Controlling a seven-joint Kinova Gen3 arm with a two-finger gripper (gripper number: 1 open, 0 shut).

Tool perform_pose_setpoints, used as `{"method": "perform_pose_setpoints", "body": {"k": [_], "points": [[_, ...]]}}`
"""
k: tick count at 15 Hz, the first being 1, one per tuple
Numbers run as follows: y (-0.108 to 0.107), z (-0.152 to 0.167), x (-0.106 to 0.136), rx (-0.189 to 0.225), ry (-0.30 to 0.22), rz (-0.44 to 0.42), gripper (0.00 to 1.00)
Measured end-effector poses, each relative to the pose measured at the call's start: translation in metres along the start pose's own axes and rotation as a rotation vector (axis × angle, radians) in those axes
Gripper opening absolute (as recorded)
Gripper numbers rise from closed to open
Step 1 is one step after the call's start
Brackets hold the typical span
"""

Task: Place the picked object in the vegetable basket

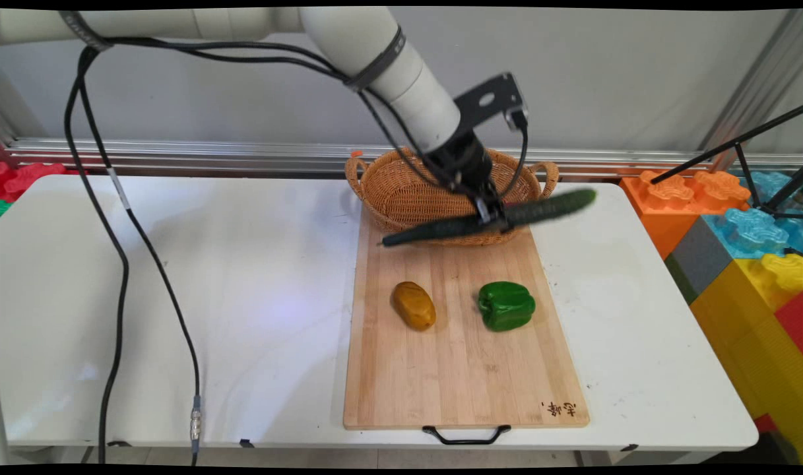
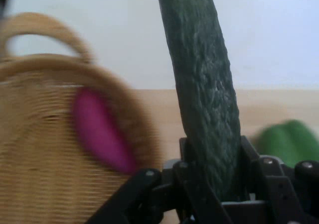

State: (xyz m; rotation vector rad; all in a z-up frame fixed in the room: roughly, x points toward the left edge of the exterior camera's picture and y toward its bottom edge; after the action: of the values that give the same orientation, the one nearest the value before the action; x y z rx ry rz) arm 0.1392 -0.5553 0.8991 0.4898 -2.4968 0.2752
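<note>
My gripper point(image 1: 495, 218) is shut on a long dark green cucumber point(image 1: 540, 210), held about its middle and lifted over the front rim of the wicker basket point(image 1: 401, 191). In the hand view the cucumber point(image 2: 204, 99) rises between my fingers, and the basket point(image 2: 45, 159) lies to the left with a magenta object point(image 2: 99, 132) inside it. On the wooden cutting board point(image 1: 454, 369) below lie a yellow-brown potato point(image 1: 414, 305) and a green bell pepper point(image 1: 505, 305). Part of the pepper point(image 2: 289, 142) shows at the right of the hand view.
The board has a black handle point(image 1: 466, 435) at the table's near edge. Large coloured toy blocks point(image 1: 744, 251) stand past the table's right side, with a black tripod leg point(image 1: 738, 142) above them. Black cables point(image 1: 117, 264) hang over the left of the white table point(image 1: 177, 297).
</note>
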Motion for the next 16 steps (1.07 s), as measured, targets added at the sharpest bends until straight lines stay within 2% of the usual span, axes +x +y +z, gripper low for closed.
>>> {"method": "perform_pose_setpoints", "body": {"k": [2,5,16], "points": [[-0.022,0.004,-0.001,0.059,0.007,-0.03,0.0],[-0.048,0.015,-0.005,0.121,0.018,-0.07,0.0],[-0.107,0.071,-0.016,0.273,0.051,-0.16,0.0]]}}
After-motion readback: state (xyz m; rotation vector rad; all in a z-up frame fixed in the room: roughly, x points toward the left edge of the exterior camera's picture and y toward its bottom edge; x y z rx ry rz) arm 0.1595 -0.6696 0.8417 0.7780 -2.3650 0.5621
